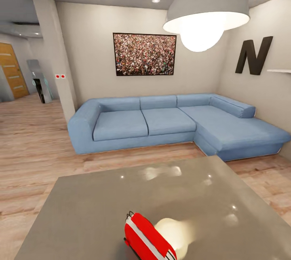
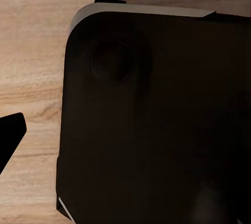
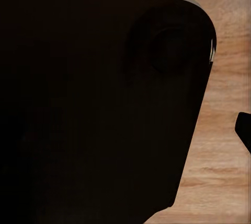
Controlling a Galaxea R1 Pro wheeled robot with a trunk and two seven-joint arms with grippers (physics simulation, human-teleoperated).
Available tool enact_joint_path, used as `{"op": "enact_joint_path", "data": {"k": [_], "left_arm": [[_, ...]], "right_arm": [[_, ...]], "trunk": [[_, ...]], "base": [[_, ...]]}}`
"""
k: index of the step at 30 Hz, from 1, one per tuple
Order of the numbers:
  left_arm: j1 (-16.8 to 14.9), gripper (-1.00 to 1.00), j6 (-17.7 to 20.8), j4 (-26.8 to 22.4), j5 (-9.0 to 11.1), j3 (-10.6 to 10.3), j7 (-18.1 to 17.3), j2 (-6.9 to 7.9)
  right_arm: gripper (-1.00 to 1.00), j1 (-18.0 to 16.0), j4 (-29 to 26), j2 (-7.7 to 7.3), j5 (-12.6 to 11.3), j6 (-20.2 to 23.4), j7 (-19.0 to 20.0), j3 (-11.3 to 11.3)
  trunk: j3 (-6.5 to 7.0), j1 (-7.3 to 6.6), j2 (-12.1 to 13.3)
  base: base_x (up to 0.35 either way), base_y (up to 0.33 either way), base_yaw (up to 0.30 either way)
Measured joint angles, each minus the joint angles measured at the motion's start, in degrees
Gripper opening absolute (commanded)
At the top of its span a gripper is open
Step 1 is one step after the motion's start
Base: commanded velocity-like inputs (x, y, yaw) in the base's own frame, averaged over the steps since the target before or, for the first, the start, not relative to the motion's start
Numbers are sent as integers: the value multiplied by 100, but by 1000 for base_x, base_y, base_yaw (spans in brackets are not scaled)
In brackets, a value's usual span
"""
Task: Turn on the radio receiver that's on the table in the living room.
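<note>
In the left wrist view, the robot's base (image 2: 157, 119) is a broad, near-black slab with rounded corners, edged along one side by a thin pale grey rim, with a shallow round recess sunk into its surface near one corner. A small black pointed piece of the robot (image 2: 10, 132) juts in at the frame's edge, too little of it visible to tell which part it is. In the right wrist view the same dark, rounded-cornered body (image 3: 94, 98) appears with a matching round recess, a pale glint at its corner, and another black sliver (image 3: 244, 130) at the border.
</note>
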Motion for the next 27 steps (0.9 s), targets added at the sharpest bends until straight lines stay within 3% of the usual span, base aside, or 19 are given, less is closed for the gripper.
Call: {"op": "enact_joint_path", "data": {"k": [10, 27], "left_arm": [[0, 100, -6, 0, 4, 1, 1, 4], [0, 100, -6, 0, 9, 3, 8, 8]], "right_arm": [[100, 1, 1, 1, 0, 0, -2, 3], [100, 0, 0, 2, 0, -5, -6, 1]], "trunk": [[0, 0, -1], [0, 0, 0]], "base": [[0, -231, 15], [0, -6, 257]]}}
